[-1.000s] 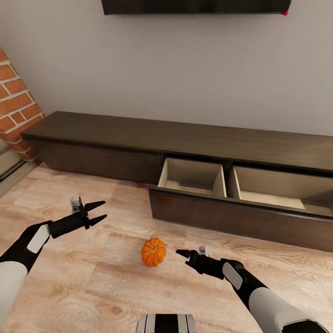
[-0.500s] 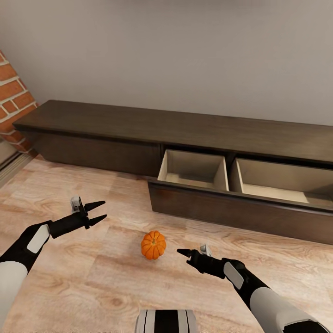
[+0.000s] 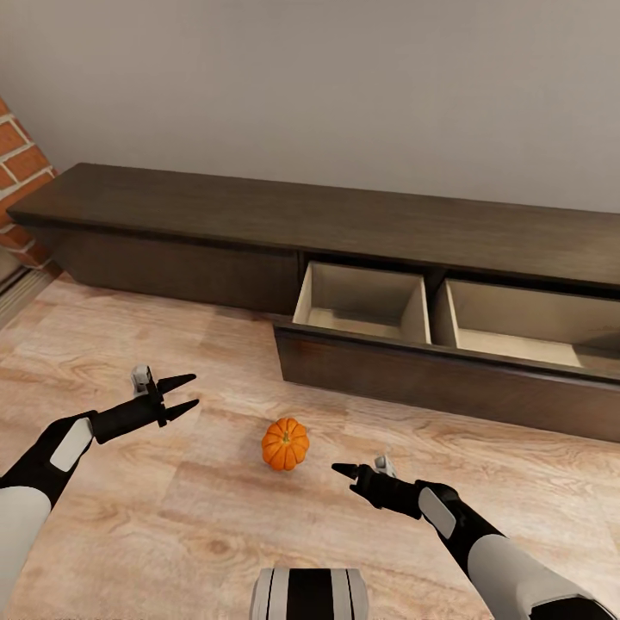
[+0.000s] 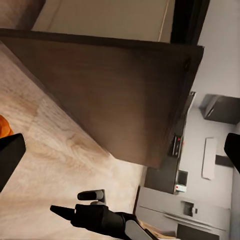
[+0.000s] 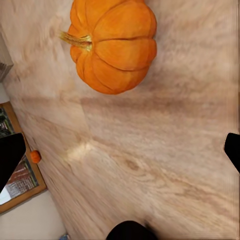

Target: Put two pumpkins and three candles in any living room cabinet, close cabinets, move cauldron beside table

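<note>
One small orange pumpkin [image 3: 285, 443] stands upright on the plank floor, in front of the long dark brown cabinet [image 3: 258, 215]. The cabinet's drawer [image 3: 430, 379] is pulled out, with two bare beige compartments. My left gripper [image 3: 188, 394] hovers open to the pumpkin's left, well apart from it. My right gripper [image 3: 344, 470] is open just right of the pumpkin and nearer to me, not touching it. The right wrist view has the pumpkin [image 5: 112, 45] ahead of the spread fingers [image 5: 10, 155]. A tiny orange thing [image 5: 34, 156] lies far off on the floor.
The red brick chimney [image 3: 21, 189] stands at the left end of the cabinet. A pale wall rises behind it. My own base [image 3: 310, 594] is at the lower edge. The left wrist view looks past the drawer front [image 4: 115, 95] toward grey kitchen units.
The whole view has shifted, so the cabinet and pumpkin sit higher in the picture and the black screen has left the top edge. Both grippers stay open, and the pumpkin stays put.
</note>
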### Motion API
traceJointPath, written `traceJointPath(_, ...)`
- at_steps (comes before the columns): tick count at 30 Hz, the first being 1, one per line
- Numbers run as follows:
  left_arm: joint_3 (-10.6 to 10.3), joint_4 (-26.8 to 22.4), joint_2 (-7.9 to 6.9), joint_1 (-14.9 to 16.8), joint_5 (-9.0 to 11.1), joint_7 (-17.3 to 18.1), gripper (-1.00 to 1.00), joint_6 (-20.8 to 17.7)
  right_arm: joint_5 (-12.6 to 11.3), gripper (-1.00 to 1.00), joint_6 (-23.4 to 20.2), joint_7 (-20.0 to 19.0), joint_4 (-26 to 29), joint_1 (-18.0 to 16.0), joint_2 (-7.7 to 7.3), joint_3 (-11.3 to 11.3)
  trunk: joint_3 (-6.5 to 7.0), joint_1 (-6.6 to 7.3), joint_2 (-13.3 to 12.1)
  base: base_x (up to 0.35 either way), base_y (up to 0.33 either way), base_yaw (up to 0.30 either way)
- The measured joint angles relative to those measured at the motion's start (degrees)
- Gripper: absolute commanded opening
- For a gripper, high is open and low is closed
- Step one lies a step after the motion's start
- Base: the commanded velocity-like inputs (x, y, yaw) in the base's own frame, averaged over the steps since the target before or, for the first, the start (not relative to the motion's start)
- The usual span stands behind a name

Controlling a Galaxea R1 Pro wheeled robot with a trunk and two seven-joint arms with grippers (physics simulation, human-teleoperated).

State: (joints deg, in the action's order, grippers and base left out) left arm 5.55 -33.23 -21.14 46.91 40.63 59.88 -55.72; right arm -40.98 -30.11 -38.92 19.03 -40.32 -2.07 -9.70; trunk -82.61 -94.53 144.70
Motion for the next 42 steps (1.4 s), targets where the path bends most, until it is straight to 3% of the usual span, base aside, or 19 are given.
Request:
traceJointPath(5,0.0,0.0,0.00,0.0,0.0,0.0,1.00,0.0,0.0,1.00,0.4,0.0,0.0,0.0,0.00,0.0,-1.11,-0.13,0.1,0.000,0.000,0.000)
traceJointPath(8,0.0,0.0,0.01,0.0,0.0,0.0,1.00,0.0,0.1,1.00,4.7,0.1,0.0,0.0,0.00,-0.1,-1.77,-0.21,0.1,0.000,0.000,0.000)
traceJointPath(13,0.0,0.0,0.01,0.0,0.0,0.0,1.00,0.0,0.1,1.00,8.0,0.5,0.0,0.0,0.16,0.0,-2.88,-0.33,0.2,0.000,0.000,0.000)
traceJointPath(19,0.0,0.0,-0.04,0.0,0.0,0.0,1.00,0.0,-0.1,1.00,13.3,4.5,-0.4,-0.9,0.65,0.1,-4.21,-0.49,0.3,0.000,0.000,0.000)
traceJointPath(24,0.0,0.0,0.01,0.0,-0.1,0.0,1.00,0.0,-0.2,1.00,13.7,4.5,-1.7,-2.4,0.52,0.1,-5.32,-0.62,0.3,0.000,0.000,0.000)
traceJointPath(31,0.0,0.0,0.67,0.0,-0.1,0.0,1.00,0.1,-0.1,1.00,13.8,-0.8,-1.5,-2.5,0.38,0.1,-6.87,-0.80,0.4,0.000,0.000,0.000)
traceJointPath(36,0.0,0.0,0.73,0.0,-0.1,0.0,1.00,0.0,0.1,1.00,13.8,-1.5,-0.8,-2.5,0.28,0.0,-7.98,-0.93,0.5,0.000,0.000,0.000)
traceJointPath(42,0.0,0.0,0.69,0.0,-0.1,0.0,1.00,0.1,0.1,1.00,13.7,-1.3,0.8,-2.5,0.32,0.0,-7.99,-0.92,0.5,0.000,0.000,0.000)
